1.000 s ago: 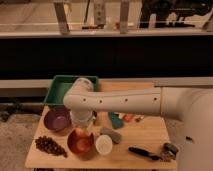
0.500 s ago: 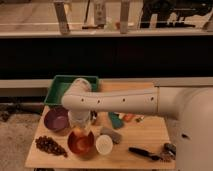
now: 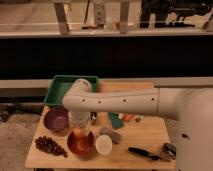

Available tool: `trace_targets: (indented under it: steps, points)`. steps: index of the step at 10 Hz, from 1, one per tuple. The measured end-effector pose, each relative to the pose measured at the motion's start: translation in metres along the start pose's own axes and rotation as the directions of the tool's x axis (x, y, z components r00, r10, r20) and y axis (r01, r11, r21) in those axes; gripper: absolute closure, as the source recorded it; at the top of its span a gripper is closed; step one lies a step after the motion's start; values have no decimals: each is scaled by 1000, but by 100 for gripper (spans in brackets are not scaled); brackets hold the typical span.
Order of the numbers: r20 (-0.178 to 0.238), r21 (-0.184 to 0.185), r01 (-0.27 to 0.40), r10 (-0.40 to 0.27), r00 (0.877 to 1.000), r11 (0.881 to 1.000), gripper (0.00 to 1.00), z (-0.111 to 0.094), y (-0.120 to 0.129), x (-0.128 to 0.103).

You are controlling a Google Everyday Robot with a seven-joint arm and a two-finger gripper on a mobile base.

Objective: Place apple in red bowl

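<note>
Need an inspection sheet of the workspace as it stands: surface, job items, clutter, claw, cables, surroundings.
surface: wooden table, items spread over its left, middle and front right.
job's things: red bowl upright near the front left; apple cannot be told apart beneath the claw.
clutter: purple bowl, green tray, white cup, grape-like bunch, carrot, black tool.
claw: claw shut, hanging directly over the red bowl; arm reaches across from the right.
cables: nothing seen.
surroundings: dark panel behind the table.

Light wooden table, dark wall panel behind, pale ledge above (warm, dim light), speckled floor
</note>
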Motion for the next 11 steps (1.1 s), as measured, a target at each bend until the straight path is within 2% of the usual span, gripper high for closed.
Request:
trace_targets:
  steps: [2, 4, 9, 11]
  points:
    - [5, 7, 11, -11, 1000, 1000, 100, 1, -1, 0]
    - [9, 13, 20, -20, 1000, 1000, 94, 2, 0, 1]
    - [17, 20, 47, -48, 999, 999, 93, 4, 3, 0]
    - [19, 23, 63, -64, 998, 998, 80, 5, 4, 0]
